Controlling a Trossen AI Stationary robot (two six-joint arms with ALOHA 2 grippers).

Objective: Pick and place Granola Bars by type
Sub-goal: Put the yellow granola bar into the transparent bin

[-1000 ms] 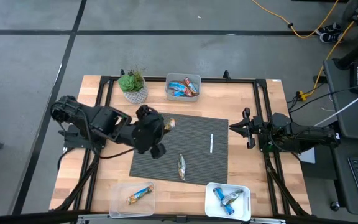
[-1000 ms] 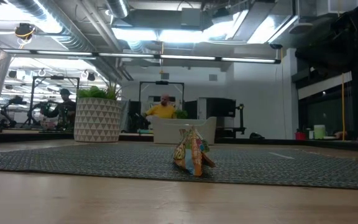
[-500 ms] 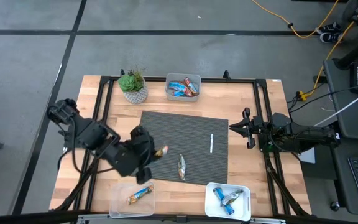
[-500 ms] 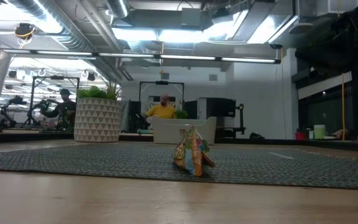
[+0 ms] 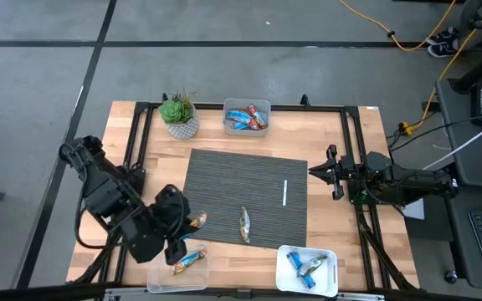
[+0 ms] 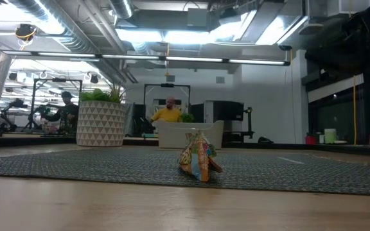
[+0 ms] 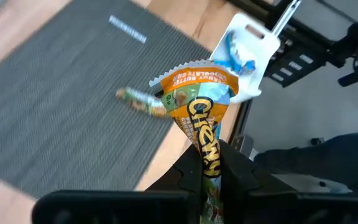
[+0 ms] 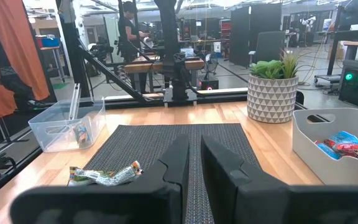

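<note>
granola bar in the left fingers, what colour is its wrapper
Orange and blue with yellow lettering; the granola bar shows best in the left wrist view.

Wooden table carried dark striped mat, potted plant, grey bin, one clear and one white tray along near edge.

The high view is looking straight down on the whole worktop. The low view is sitting at mat level, facing the room. Both wrist views are looking closely across that same mat.
</note>
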